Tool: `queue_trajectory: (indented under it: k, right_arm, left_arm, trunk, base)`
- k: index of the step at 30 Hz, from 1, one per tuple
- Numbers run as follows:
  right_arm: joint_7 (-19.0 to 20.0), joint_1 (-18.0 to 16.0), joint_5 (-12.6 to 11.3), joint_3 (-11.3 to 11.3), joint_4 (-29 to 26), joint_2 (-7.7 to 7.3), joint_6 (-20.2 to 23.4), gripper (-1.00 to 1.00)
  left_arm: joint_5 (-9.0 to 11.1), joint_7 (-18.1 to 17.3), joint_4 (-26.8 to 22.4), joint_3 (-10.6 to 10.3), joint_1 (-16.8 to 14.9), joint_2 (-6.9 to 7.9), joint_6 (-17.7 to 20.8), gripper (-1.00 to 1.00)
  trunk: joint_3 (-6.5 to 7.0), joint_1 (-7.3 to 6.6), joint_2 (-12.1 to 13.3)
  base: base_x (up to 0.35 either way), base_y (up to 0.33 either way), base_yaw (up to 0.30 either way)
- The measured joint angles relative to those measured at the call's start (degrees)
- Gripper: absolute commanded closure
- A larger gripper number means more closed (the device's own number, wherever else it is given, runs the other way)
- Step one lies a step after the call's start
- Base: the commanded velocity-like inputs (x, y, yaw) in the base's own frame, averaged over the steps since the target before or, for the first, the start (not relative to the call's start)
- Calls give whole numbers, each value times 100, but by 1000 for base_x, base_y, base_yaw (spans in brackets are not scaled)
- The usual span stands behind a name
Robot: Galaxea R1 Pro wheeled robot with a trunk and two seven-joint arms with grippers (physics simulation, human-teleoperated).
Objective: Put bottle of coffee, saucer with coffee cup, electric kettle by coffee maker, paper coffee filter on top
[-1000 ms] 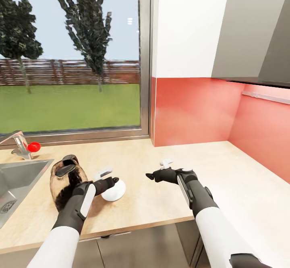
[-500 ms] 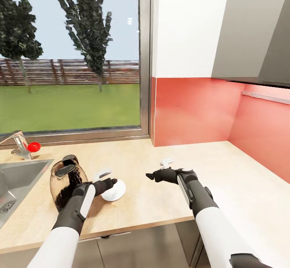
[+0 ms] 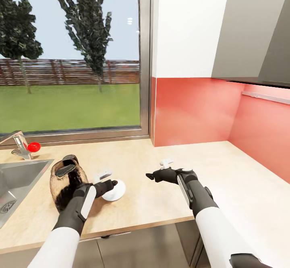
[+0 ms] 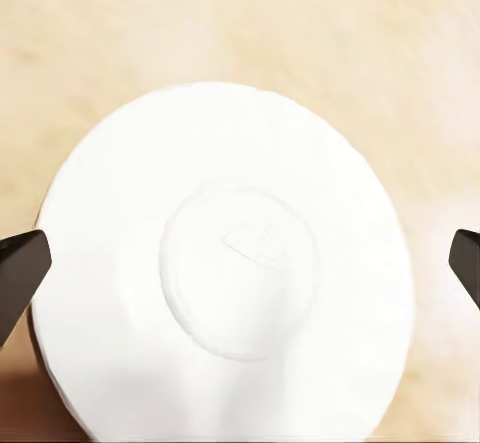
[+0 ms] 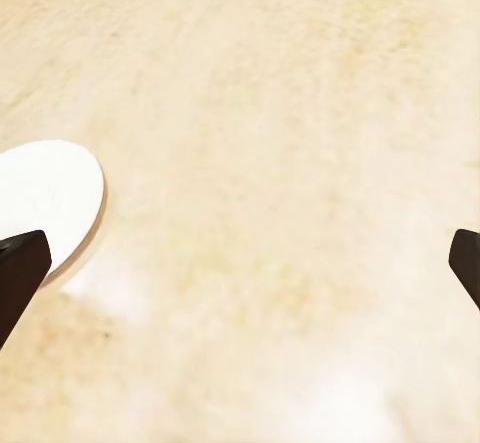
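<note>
Since a second ago the left gripper [image 3: 108,179] has eased a little lower and nearer the kettle [image 3: 66,181], and the saucer [image 3: 114,190] beneath it has not moved on the countertop [image 3: 141,203]. The right gripper [image 3: 161,170] has stayed put.

One saucer lies flat on the countertop. In the left wrist view it [image 4: 225,263] sits between the two dark fingertips [image 4: 20,268], which stand wide apart at its rim, not closed on it. One kettle stands just beside the left arm, near the sink [image 3: 16,183].

The right gripper's fingers are spread too, holding nothing; through them the right wrist view shows bare countertop [image 5: 280,213] and the saucer's edge [image 5: 50,203] beside one fingertip [image 5: 18,273].
</note>
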Motion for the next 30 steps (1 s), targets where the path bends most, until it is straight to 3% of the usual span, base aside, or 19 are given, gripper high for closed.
queue_trajectory:
  k: [30]
  right_arm:
    - [0, 0, 1, -2, 52, 0, -3, -100]
  left_arm:
    - [57, -16, 289, 32, -6, -4, -22, -100]
  trunk:
    - [2, -1, -2]
  base:
    - [1, 0, 0]
